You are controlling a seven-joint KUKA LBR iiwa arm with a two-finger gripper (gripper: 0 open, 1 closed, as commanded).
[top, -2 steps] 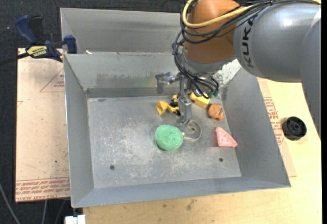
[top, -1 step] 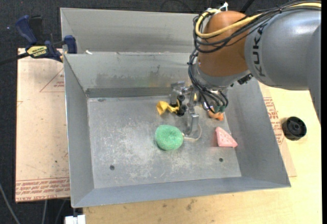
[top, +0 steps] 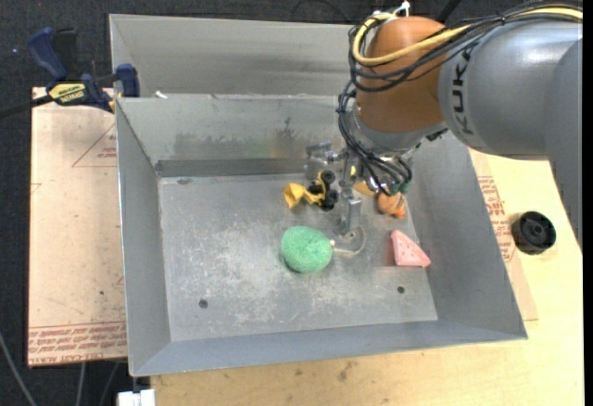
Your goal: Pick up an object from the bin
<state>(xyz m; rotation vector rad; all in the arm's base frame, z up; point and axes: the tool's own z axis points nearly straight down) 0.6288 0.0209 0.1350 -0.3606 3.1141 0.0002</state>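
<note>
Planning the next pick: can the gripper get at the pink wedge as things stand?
Probably yes. The pink wedge lies alone on the bin floor beside the gripper, with nothing on or against it.

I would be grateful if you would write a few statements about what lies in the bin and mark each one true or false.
1. A green ball lies in the bin, just to the view's left of the gripper. True.
2. The pink wedge rests on top of the green ball. False: it lies apart, on the gripper's other side.
3. A yellow-and-black thing lies farther back than the green ball. True.
4. The small orange thing lies in the near left corner. False: it lies right of centre, under the wrist.
</note>
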